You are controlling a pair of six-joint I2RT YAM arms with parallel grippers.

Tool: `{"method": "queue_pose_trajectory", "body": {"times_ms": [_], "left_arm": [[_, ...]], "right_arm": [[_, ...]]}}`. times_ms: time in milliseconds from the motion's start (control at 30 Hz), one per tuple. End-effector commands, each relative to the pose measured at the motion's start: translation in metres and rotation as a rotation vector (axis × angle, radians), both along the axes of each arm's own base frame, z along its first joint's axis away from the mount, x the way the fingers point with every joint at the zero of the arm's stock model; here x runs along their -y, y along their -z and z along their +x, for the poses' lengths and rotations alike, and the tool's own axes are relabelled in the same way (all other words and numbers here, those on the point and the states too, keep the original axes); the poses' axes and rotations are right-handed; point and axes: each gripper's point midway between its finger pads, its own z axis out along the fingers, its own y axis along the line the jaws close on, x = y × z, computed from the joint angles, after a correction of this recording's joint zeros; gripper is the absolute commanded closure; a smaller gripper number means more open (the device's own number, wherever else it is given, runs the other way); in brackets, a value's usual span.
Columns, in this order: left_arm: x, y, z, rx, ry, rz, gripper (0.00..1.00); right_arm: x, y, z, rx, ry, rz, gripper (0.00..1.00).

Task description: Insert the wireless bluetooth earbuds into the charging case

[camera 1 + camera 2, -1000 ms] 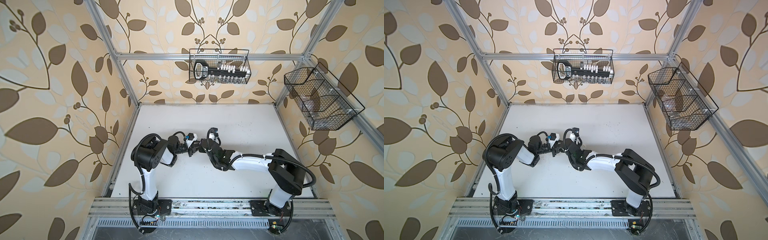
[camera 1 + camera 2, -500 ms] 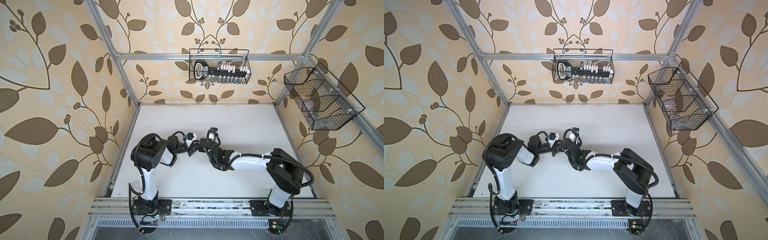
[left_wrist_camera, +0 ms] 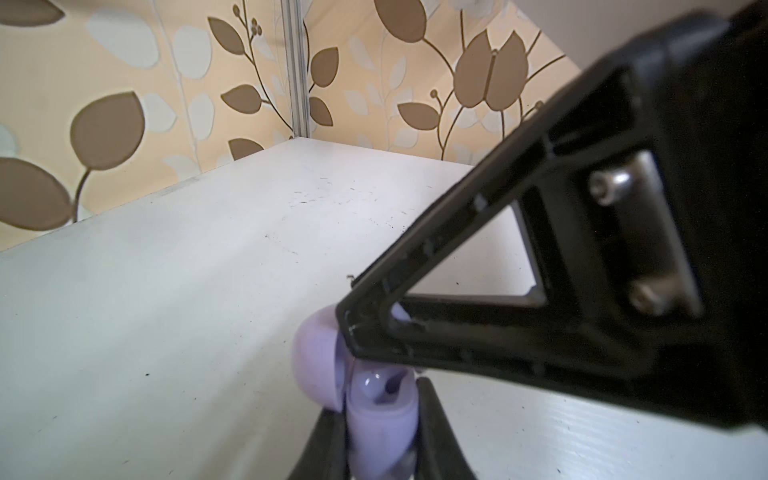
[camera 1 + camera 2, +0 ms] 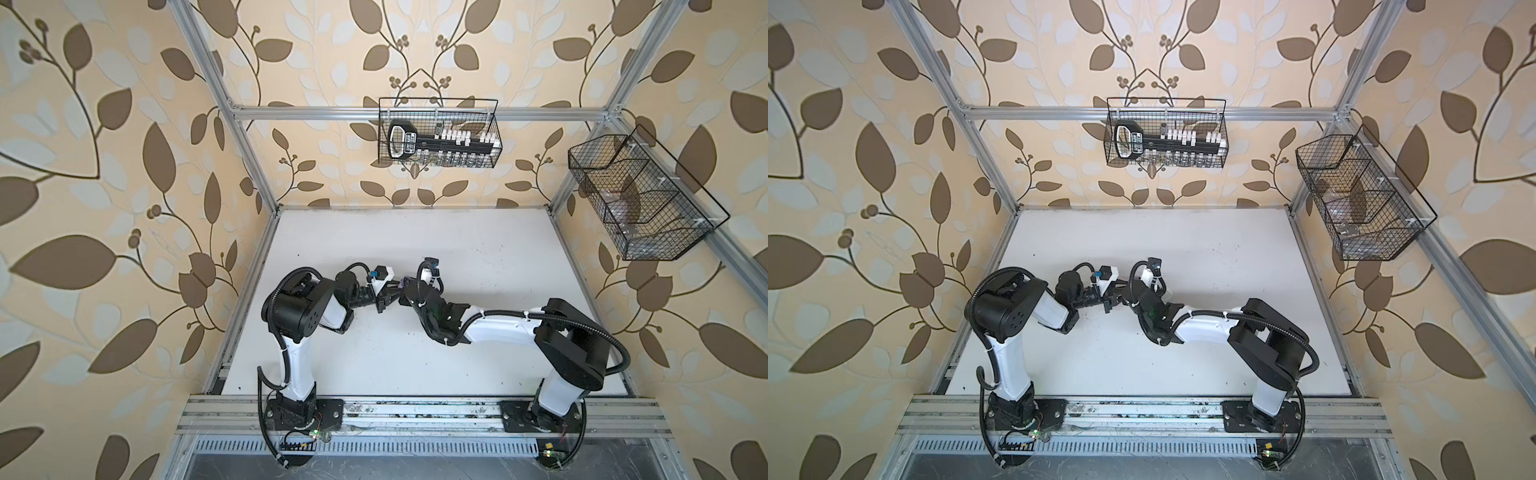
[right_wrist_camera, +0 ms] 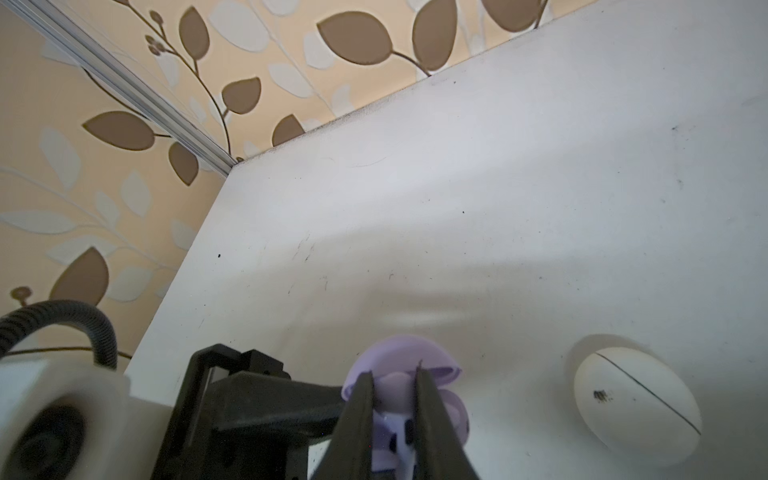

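Observation:
My left gripper (image 3: 380, 415) is shut on the lavender charging case (image 3: 382, 428) and holds it well above the white table. The case's lid (image 3: 316, 365) hangs open to one side. My right gripper (image 5: 393, 372) is shut on a lavender earbud (image 5: 390, 440), held right at the case's open top (image 5: 457, 415) under the lid (image 5: 407, 353). Whether the earbud touches its socket I cannot tell. In both top views the left gripper (image 4: 388, 293) (image 4: 1114, 296) and the right gripper (image 4: 406, 291) (image 4: 1126, 293) meet tip to tip at the table's middle.
A closed white egg-shaped case (image 5: 636, 407) lies on the table (image 4: 478, 249) close beside the lavender one. A wire basket (image 4: 438, 137) with a black tool hangs on the back wall. Another basket (image 4: 640, 199) hangs on the right wall.
The right arm's elbow has hardly moved. Both grippers stay together with the same grips.

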Motion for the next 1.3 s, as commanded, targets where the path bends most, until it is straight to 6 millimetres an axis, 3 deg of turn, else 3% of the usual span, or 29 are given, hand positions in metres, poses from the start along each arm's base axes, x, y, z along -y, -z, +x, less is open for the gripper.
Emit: {"method": "queue_pose_trajectory", "body": {"times_ms": [0, 367, 1267], "left_arm": [[0.003, -0.02, 0.001, 0.076, 0.02, -0.034, 0.86], [0.004, -0.023, 0.002, 0.054, 0.027, -0.047, 0.85], [0.006, -0.028, 0.005, -0.017, 0.031, -0.073, 0.85]], "right_arm": [[0.003, -0.013, -0.002, 0.037, 0.02, 0.044, 0.83], [0.002, -0.028, 0.0, 0.081, 0.021, 0.073, 0.82], [0.002, -0.009, 0.013, 0.092, 0.063, 0.036, 0.82]]}}
